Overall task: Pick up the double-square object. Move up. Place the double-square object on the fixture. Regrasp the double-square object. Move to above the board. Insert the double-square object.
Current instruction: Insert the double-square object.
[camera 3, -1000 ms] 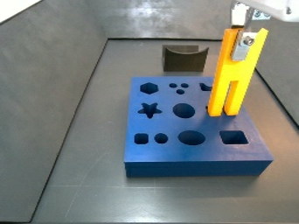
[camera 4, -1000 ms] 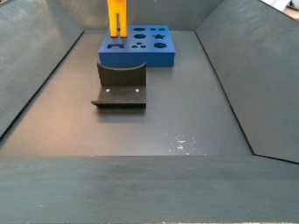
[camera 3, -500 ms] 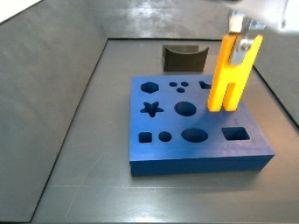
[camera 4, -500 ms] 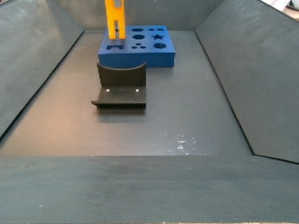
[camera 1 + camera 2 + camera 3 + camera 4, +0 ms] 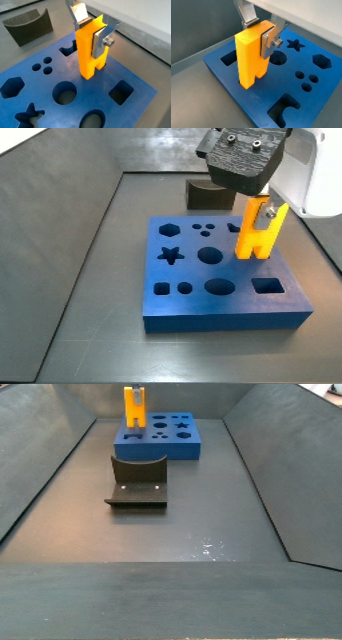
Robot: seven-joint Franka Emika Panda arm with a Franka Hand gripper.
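A: Gripper status?

B: Clamped on the block, the orange-yellow piece. In both wrist views the silver fingers press its top end from two sides, with a bolt head showing on one plate.

A: Block position?

B: Upright in the board, prongs down. In a wrist view the prong tips sit below the blue surface, beside a circular hole. They are already in a cut-out; the notch between the prongs shows just above the surface.

A: Which part of the board?

B: In a side view the block stands at the board's far right part, near the edge, with a square hole in front of it and the round holes and star to its left. In a side view from the opposite end, the block rises from the board's left part.

A: Fixture?

B: Behind the board in a side view, partly hidden by the dark wrist housing above it. In a side view it stands in front of the board on its base plate, bare. A wrist view shows its scooped top just beyond the board's corner.

A: Anything else?

B: Only the grey tray under it all.
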